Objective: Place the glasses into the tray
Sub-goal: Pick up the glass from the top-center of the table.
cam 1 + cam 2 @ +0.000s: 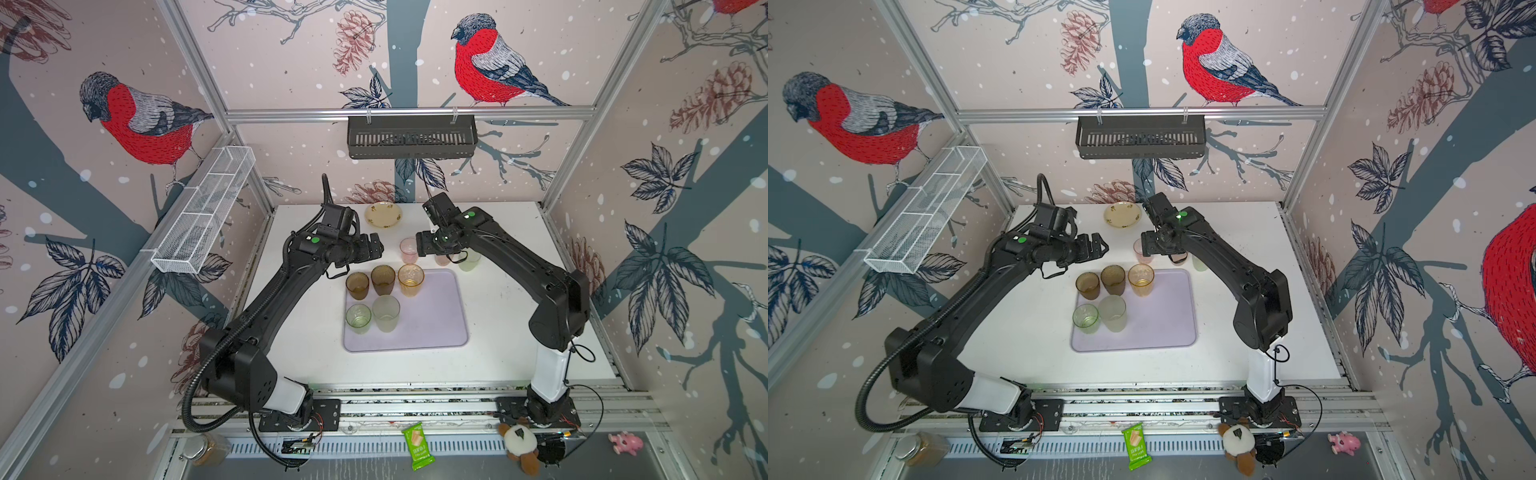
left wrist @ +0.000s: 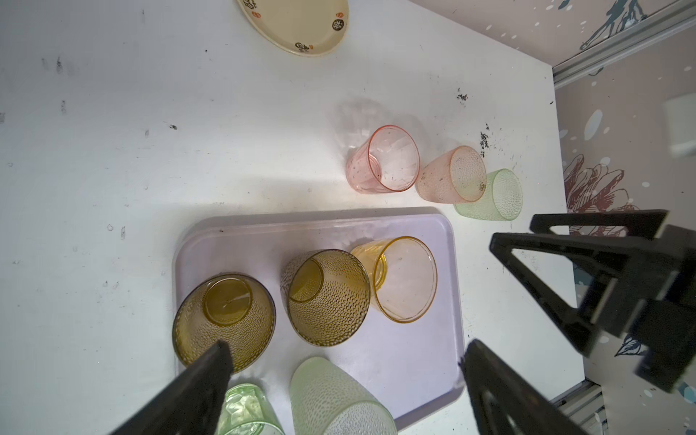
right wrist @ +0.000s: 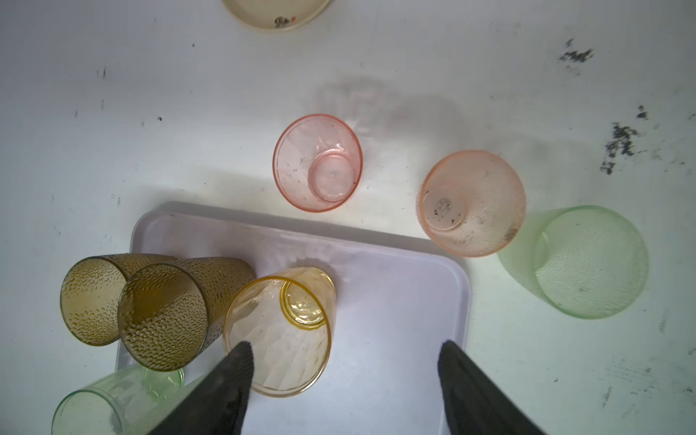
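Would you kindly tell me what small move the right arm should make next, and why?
Probably shift the right gripper to the right, toward the peach and green glasses. The jaws stand wide apart and empty above the tray, and the peach and green glasses still stand on the table outside the tray.

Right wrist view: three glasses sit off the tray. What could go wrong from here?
1. The peach glass and green glass stand tight together; gripping either could topple the other.
2. One finger of the open right gripper appears well above the amber glass; a sideways move lower down may tip it.
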`<action>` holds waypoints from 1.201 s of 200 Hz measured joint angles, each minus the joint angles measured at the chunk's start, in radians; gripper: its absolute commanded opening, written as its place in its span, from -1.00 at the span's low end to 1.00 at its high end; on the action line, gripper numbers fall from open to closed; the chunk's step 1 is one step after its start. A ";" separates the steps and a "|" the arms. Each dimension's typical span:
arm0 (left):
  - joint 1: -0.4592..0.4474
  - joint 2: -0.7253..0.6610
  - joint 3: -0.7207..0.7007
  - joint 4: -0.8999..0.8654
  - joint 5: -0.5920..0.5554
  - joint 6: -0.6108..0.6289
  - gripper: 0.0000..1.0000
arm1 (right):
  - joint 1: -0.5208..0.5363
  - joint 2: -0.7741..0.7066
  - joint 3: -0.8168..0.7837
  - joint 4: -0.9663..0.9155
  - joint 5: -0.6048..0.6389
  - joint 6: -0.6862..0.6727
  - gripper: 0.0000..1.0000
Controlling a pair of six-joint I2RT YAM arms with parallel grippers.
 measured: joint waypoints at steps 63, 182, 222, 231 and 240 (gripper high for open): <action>-0.007 0.219 0.182 -0.042 -0.019 0.040 0.71 | -0.071 -0.144 -0.139 0.066 0.042 -0.004 0.99; -0.119 0.771 0.834 -0.215 -0.055 0.053 0.37 | -0.158 -0.340 -0.384 0.243 -0.033 -0.047 0.99; -0.130 0.845 0.890 -0.269 -0.076 0.050 0.29 | -0.172 -0.367 -0.420 0.271 -0.059 -0.095 0.99; -0.130 0.846 0.886 -0.274 -0.080 0.049 0.28 | -0.174 -0.377 -0.428 0.280 -0.065 -0.109 0.99; -0.129 0.846 0.878 -0.273 -0.080 0.048 0.27 | -0.175 -0.386 -0.436 0.286 -0.067 -0.118 0.99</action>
